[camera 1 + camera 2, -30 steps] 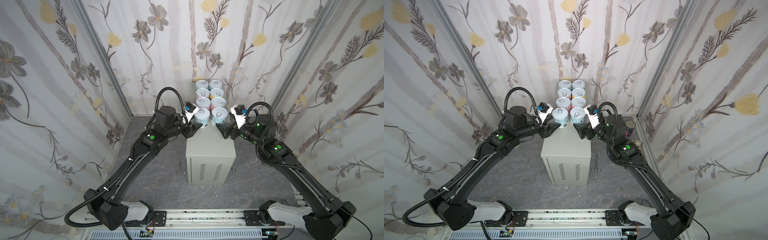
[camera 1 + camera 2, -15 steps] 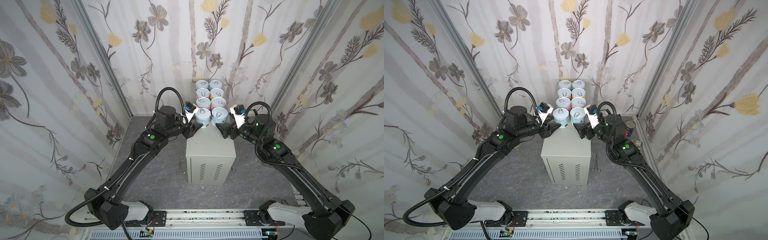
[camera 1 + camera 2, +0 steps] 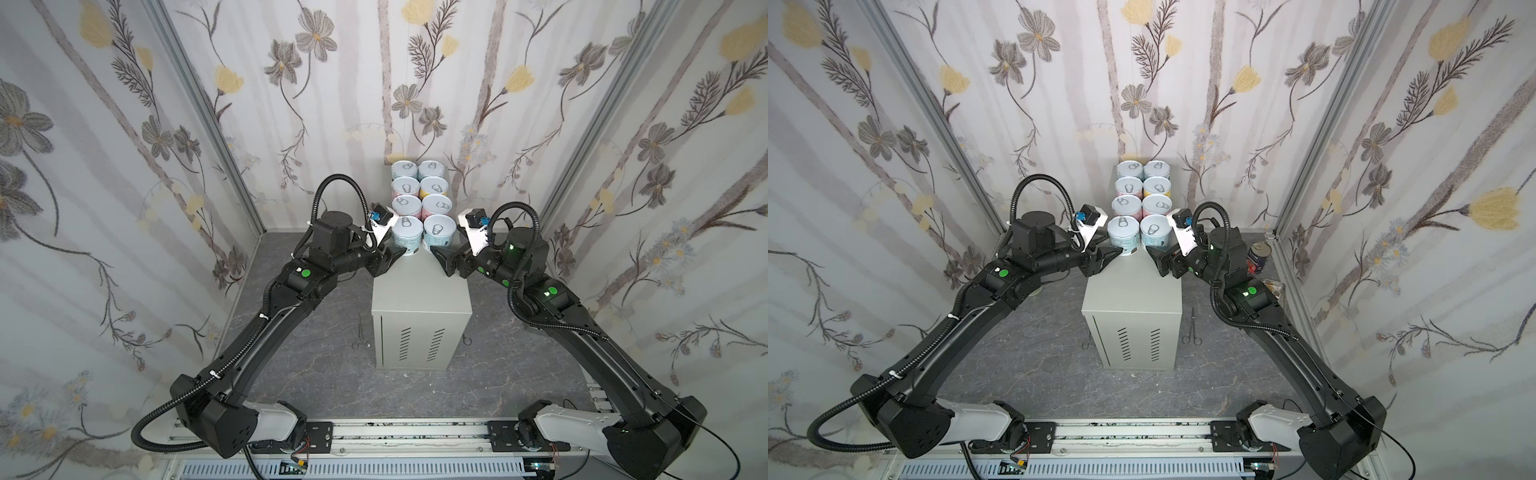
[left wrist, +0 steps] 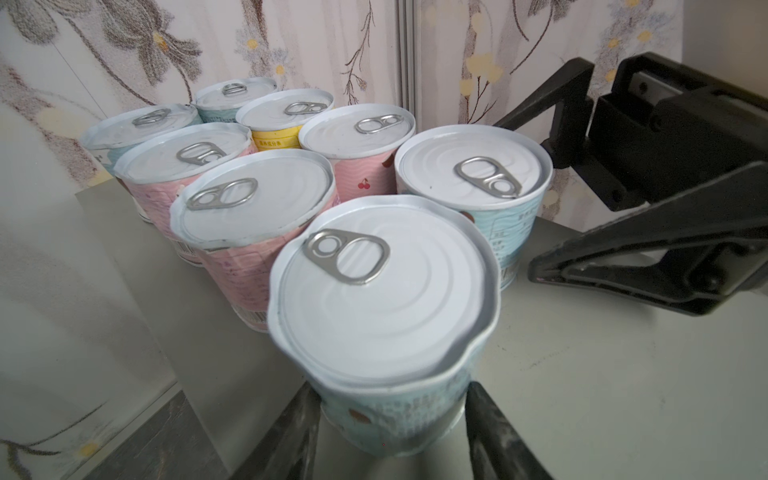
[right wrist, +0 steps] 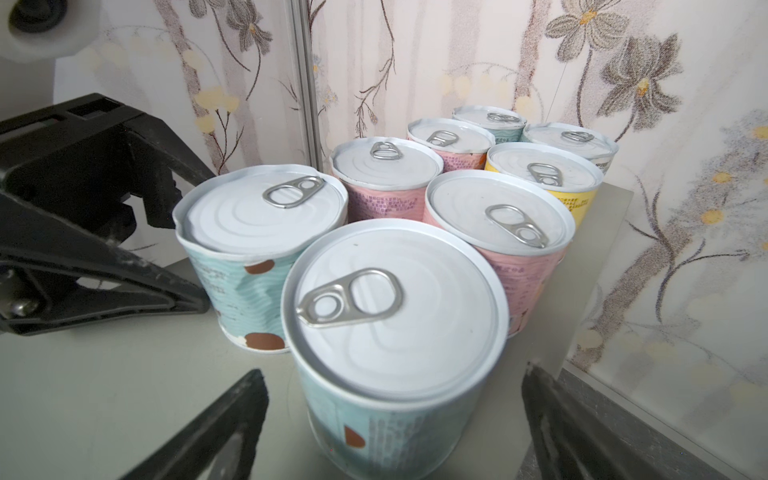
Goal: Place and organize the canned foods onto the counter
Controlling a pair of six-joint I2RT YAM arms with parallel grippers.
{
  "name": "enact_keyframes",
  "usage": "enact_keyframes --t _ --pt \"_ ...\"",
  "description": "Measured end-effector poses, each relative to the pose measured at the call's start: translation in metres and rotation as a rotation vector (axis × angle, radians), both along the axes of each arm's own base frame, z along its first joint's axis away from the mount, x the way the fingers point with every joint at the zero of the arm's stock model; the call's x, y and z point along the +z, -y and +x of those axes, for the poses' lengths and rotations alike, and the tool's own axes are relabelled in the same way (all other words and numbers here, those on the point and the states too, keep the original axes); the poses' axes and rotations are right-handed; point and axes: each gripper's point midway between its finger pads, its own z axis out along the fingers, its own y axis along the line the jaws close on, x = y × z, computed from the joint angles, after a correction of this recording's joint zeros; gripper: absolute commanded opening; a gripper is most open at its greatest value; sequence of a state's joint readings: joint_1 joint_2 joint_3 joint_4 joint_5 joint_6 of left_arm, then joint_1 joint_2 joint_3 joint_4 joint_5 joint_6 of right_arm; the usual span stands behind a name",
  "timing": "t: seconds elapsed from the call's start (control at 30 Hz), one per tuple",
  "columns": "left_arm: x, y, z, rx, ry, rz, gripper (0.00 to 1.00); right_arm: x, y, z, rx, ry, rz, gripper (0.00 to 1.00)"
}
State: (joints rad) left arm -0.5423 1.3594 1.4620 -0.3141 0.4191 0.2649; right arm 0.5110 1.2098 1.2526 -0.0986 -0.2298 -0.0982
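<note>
Left gripper [image 3: 395, 254] comes in from the left at counter-top height. Its fingers [image 4: 291, 432] sit either side of the front-left can [image 3: 407, 232], low on the label and pressed against it, so it's clamped on that can. In the left wrist view the can's lid rim looks wavy and the label creased; the can stands upright on the counter [image 3: 419, 291]. On the grey floor [image 3: 324, 374], just left of the counter, lies a pair of scissors [image 3: 360, 332].

Counter = tall light-grey cabinet w/ vent slots on its front, mid-scene, back edge by the rear wall. Eight short cans [image 3: 433, 188] fill the rear part of its top in a block 2 wide, 4 deep; all upright, white pull-tab lids up, neighbours touching or nearly so. Left column, back to front: pale blue, pink, pink, blue. Right column: pale blue, yellow, pink, blue.

Right gripper [image 5: 392, 374] comes in from the right; jaws wide apart, one finger each side of the front-right can [image 5: 395, 316]. The right wrist view shows a gap on both sides, so no grip on it. A 2nd pair of scissors [image 3: 1192, 330] lies on the floor just right of the counter.

Far right, behind the right arm, a taller dark can [image 3: 1259, 255] w/ red on its label stands upright, low by the right wall; off the counter, well apart from the block.
</note>
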Motion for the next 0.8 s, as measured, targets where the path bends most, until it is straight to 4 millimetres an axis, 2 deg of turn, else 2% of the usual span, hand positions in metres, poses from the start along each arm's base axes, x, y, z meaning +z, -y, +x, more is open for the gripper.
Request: enact_keyframes --t 0.8 --pt "0.0008 0.0018 0.0055 0.008 0.008 -0.005 0.54 0.0013 -0.0002 0.0005 0.001 0.008 -0.004 0.95"
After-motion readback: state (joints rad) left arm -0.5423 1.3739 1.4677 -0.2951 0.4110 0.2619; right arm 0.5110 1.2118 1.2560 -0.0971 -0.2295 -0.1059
